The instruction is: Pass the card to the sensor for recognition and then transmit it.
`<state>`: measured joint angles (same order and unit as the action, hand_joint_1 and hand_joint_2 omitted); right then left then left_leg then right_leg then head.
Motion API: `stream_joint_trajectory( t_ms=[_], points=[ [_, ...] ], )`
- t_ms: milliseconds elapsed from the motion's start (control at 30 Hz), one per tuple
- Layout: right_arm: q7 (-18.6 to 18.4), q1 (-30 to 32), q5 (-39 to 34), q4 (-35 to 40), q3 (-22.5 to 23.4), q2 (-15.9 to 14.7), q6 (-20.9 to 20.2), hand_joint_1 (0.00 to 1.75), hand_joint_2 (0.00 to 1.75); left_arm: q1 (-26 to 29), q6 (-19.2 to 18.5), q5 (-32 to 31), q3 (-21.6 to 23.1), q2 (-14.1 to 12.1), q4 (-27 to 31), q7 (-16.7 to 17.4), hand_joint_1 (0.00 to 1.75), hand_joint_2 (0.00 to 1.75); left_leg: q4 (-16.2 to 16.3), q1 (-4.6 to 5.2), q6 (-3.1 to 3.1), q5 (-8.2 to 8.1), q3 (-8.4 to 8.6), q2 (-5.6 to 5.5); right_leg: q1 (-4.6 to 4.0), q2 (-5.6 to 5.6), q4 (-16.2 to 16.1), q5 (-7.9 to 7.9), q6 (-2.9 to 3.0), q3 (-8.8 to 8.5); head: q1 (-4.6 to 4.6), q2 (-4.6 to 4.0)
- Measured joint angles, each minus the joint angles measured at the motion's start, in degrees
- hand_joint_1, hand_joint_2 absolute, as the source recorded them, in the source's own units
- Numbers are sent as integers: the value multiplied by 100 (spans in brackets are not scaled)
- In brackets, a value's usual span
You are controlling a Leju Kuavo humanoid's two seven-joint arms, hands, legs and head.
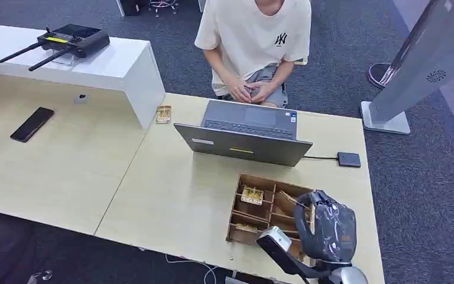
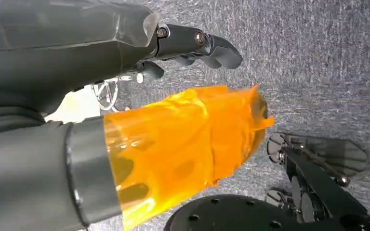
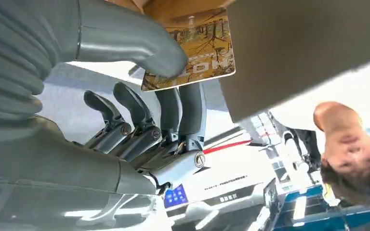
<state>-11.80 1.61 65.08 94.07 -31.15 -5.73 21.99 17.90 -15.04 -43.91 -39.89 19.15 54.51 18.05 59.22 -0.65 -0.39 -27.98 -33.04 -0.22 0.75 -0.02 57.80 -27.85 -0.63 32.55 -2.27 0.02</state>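
Observation:
A wooden divided box (image 1: 235, 208) stands near the table's front edge with picture cards (image 1: 252, 194) in its slots. My right hand (image 1: 326, 229) is at the box's right side. Close up, that right hand (image 3: 139, 130) pinches a yellow-brown picture card (image 3: 200, 57) between its thumb (image 3: 139, 45) and the dark fingers behind it, with the card's far end against the brown wood. The small black sensor (image 1: 349, 158) lies flat at the table's right, wired to the laptop (image 1: 243, 134). My left hand (image 2: 77, 62) hangs over grey carpet, orange-wrapped thumb apart from the fingers, holding nothing.
A person in a cream shirt sits behind the laptop, hands in the lap. One more card (image 1: 163, 114) lies by the white counter (image 1: 124, 65), which carries a black remote controller. A phone (image 1: 32, 123) lies on the left table. A grey stand (image 1: 417, 65) rises at the right.

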Motion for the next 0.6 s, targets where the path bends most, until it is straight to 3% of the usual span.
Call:
stream_joint_trajectory(
  t_ms=[167,333,400,600],
  points=[
    [192,70,-555,394,129,0,-109,157,175,36,-4,68,81,4,66,35,0,0,0,0,0,0,0,0,0,0,0,0,0,0,0,0],
    [227,83,-656,455,149,0,-116,157,175,37,-7,72,85,9,72,35,0,0,0,0,0,0,0,0,0,0,0,0,0,0,0,0],
    [470,139,-1076,724,293,0,-96,161,175,60,-9,116,101,15,94,26,0,0,0,0,0,0,0,0,0,0,0,0,0,0,0,0],
    [662,166,-1353,936,381,0,-46,169,175,91,0,157,129,33,131,-6,0,0,0,0,0,0,0,0,0,0,0,0,0,0,0,0]
  ],
)
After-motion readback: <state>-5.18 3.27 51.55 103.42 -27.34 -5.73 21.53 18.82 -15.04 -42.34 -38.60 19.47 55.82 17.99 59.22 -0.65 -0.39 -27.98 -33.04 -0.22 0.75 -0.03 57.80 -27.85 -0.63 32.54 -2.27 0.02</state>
